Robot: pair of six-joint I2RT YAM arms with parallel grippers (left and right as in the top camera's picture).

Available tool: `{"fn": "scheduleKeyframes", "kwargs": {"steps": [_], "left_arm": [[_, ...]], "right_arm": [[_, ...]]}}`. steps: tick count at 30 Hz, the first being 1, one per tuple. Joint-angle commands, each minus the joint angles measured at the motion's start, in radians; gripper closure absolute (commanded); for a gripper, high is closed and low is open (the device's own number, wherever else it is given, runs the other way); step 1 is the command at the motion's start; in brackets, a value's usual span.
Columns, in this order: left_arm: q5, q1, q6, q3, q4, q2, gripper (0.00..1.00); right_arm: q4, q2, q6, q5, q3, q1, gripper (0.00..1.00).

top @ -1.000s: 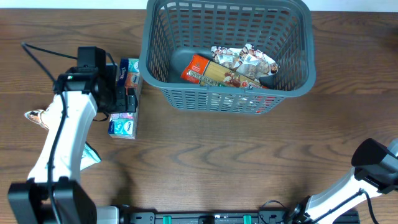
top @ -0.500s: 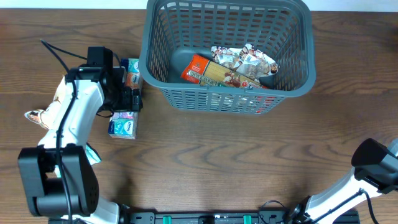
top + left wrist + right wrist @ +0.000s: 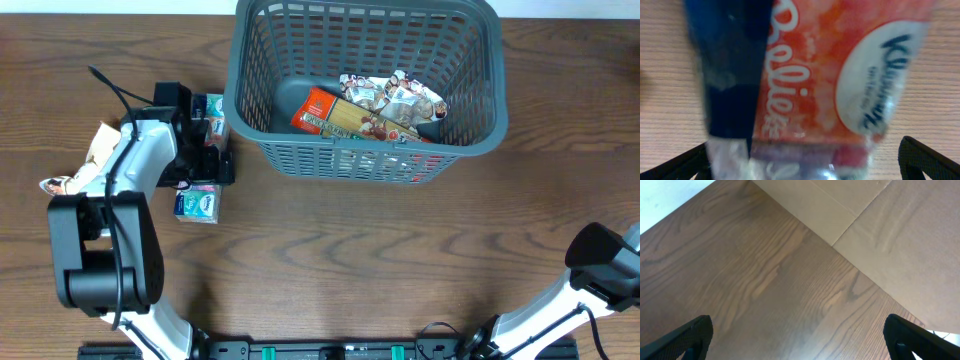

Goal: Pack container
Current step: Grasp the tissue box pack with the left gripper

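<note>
From overhead, the container point(image 3: 340, 158), a large grey-blue plastic basket with lattice-slotted walls, rounded corners and a thick rim, is seen at the top middle of the dark wood-grain table point(image 3: 330, 250). On its solid floor an orange pasta packet point(image 3: 333, 113) is laid flat, with crinkled snack packets point(image 3: 395, 93) beside and partly over it. The left gripper point(image 3: 213, 158) is placed just left of the basket's near-left corner, over the middle of one long, rectangular tissue pack point(image 3: 211, 108), whose ends show above and below it. The right arm point(image 3: 600, 262) is seen at the lower right edge, well apart from the basket. In the left wrist view, the frame is filled by a Kleenex pack point(image 3: 840, 85) wrapped in glossy film, mottled orange-red with a white oval label and a dark blue band at one side; it is blurred by closeness. The black fingertips point(image 3: 927, 159) of the left gripper point(image 3: 802, 160) are spread wide at the bottom corners with the pack between them; contact cannot be judged. In the right wrist view, the right gripper point(image 3: 800, 335) is spread wide, with only wood grain and a smooth tan surface point(image 3: 900, 240) beneath.
</note>
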Motion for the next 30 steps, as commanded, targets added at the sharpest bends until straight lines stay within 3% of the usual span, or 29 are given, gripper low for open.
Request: {"fn": "scheduleKeyframes", "kwargs": {"steps": [1, 11, 12, 14, 16, 18, 24, 30], "left_arm": [[0.003, 0.003, 0.015, 0.019, 0.004, 0.035, 0.01], [0.002, 0.003, 0.015, 0.019, 0.018, 0.097, 0.01], [0.002, 0.003, 0.015, 0.019, 0.021, 0.097, 0.09], [0.001, 0.003, 0.014, 0.019, 0.027, 0.097, 0.48], [0.001, 0.003, 0.014, 0.019, 0.034, 0.097, 0.77], [-0.003, 0.003, 0.009, 0.019, 0.039, 0.097, 0.94], [-0.018, 0.004, 0.002, 0.019, 0.044, 0.094, 0.94], [-0.222, 0.048, -0.180, 0.019, 0.042, 0.006, 0.94]], "right_arm": [[-0.002, 0.009, 0.010, 0.003, -0.005, -0.007, 0.01], [-0.002, 0.009, 0.011, 0.003, -0.005, -0.007, 0.01], [-0.002, 0.009, 0.010, 0.003, -0.005, -0.007, 0.01], [-0.002, 0.009, 0.010, 0.003, -0.005, -0.007, 0.01], [-0.002, 0.009, 0.010, 0.003, -0.005, -0.007, 0.01], [-0.002, 0.009, 0.010, 0.003, -0.005, -0.007, 0.01], [-0.002, 0.009, 0.010, 0.003, -0.005, -0.007, 0.01], [-0.002, 0.009, 0.010, 0.003, -0.005, -0.007, 0.01]]}}
